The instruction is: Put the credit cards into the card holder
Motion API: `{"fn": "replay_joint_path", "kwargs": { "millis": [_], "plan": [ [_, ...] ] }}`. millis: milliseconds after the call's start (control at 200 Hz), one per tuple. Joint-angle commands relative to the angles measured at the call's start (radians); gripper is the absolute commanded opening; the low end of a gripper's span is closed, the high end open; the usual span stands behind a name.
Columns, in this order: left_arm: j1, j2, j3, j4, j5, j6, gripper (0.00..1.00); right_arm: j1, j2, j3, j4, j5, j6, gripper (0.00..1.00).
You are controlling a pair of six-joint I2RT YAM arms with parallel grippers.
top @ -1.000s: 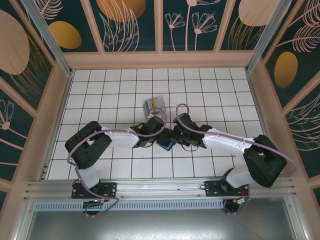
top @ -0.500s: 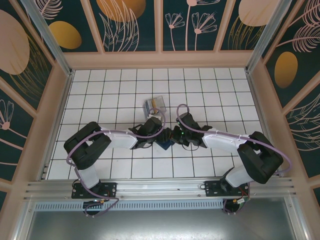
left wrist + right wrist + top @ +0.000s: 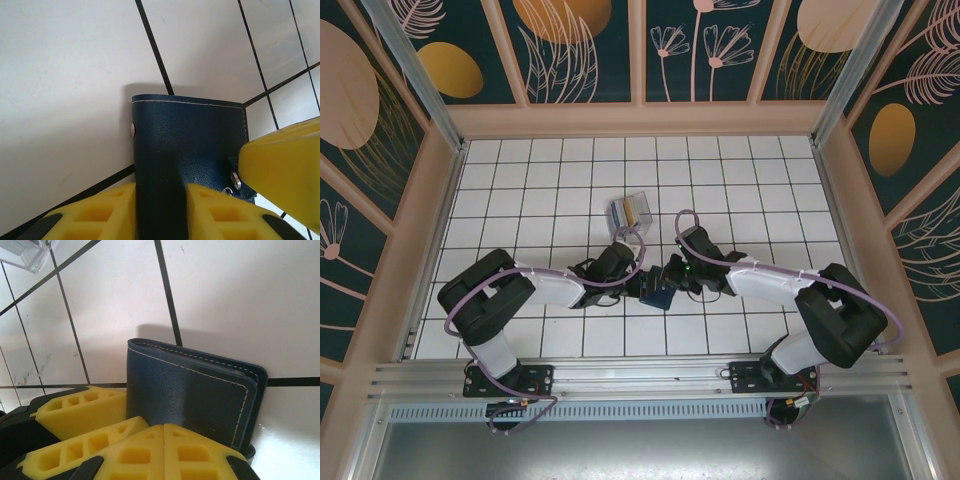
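Near the middle of the tiled surface [image 3: 540,180], at about five o'clock from the clear card holder [image 3: 623,213], a dark blue wallet [image 3: 659,291] sits between the two arms. The left end effector [image 3: 161,207] comes in from nine o'clock and grips the wallet, a yellow pad against each face. The right end effector [image 3: 164,445], at two o'clock, has its pads pressed flat together. It may be nipping a thin flap, but I cannot tell. A tan-gold credit card [image 3: 639,211] and at least one pale bluish-grey one stand in the holder. Any credit cards not in the holder are presumably inside the folded wallet, where nothing of them shows. Such cards should be light, stiff and slick, and too thin to lift off a flat surface easily. They are best pinched across both faces near a short edge that pokes out of a pocket. The holder looks light enough to skid if a card is pushed in at an angle. Its slots are too small to make out from overhead, and the right wrist view catches just one corner.
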Motion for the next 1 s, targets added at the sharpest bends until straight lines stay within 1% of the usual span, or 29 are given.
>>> {"fn": "replay_joint_path", "kwargs": {
  "millis": [0, 95, 195, 385, 525, 676, 821, 991],
  "plan": [
    [-0.028, 0.057, -0.052, -0.153, 0.126, -0.027, 0.32, -0.003, -0.017, 0.037, -0.028, -0.038, -0.021, 0.00],
    [-0.027, 0.061, -0.048, -0.158, 0.107, -0.036, 0.32, 0.007, -0.042, 0.020, -0.043, -0.033, -0.010, 0.00],
    [-0.028, 0.082, -0.032, -0.209, 0.064, -0.041, 0.34, 0.007, -0.053, 0.000, -0.047, -0.035, -0.009, 0.00],
    [-0.027, 0.123, -0.033, -0.214, 0.069, -0.059, 0.33, 0.007, -0.044, -0.012, -0.032, -0.060, -0.007, 0.00],
    [-0.028, 0.133, -0.023, -0.236, 0.045, -0.068, 0.33, 0.008, -0.044, -0.021, -0.038, -0.052, -0.008, 0.00],
    [-0.028, 0.136, -0.026, -0.236, 0.038, -0.077, 0.33, 0.010, -0.020, -0.030, -0.032, -0.068, -0.010, 0.00],
    [-0.028, 0.146, -0.025, -0.231, 0.040, -0.084, 0.33, 0.009, 0.000, -0.034, -0.032, -0.044, -0.021, 0.00],
    [-0.028, 0.153, -0.018, -0.235, 0.044, -0.083, 0.33, 0.010, 0.031, -0.018, -0.022, -0.063, -0.025, 0.00]
  ]
}}
